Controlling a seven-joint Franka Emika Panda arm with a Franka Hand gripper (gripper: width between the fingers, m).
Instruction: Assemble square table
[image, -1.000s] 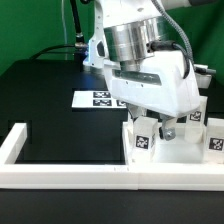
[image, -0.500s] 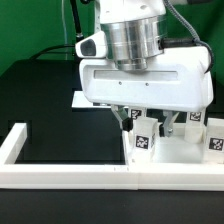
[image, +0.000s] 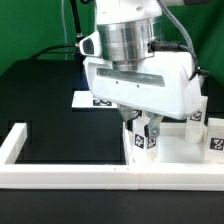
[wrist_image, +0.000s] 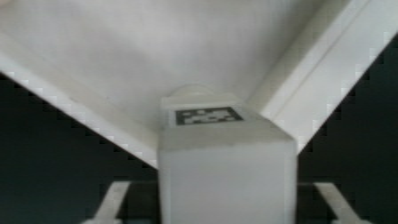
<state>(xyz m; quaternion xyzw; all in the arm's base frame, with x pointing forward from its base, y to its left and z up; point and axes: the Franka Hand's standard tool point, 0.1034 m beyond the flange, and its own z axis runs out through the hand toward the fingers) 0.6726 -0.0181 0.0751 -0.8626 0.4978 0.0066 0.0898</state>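
Low over the exterior view's right half, the end effector (image: 146, 128) hangs from the arm's big white housing, its two dark fingers (image: 153, 130) pointing down on either side of a small white leg block (image: 141, 141) with a black-and-white tag on its face. The fingers stand narrow and close to the block; whether they are actually pressing it cannot be told from either view. In the wrist view the same leg block (wrist_image: 221, 150) stands upright right under the camera, its plain top facing the lens, and two white bars of the frame spread away from it in a V.

Going from the exterior view's left: the long white bar frame (image: 60, 176) starts with a short arm at the left edge, then runs along the front of the black bench (image: 45, 100). Behind it, near the middle, the marker board (image: 92, 99) lies flat on the bench, partly covered by the arm; its printed tags are square patterns only, with no readable writing. Next comes the leg block under the end effector, standing just behind the front bar. Further right, another tagged leg block (image: 196, 117) shows past the housing, and a third (image: 214, 143) is cut off by the picture's edge. No brand name or lettering can be read anywhere.
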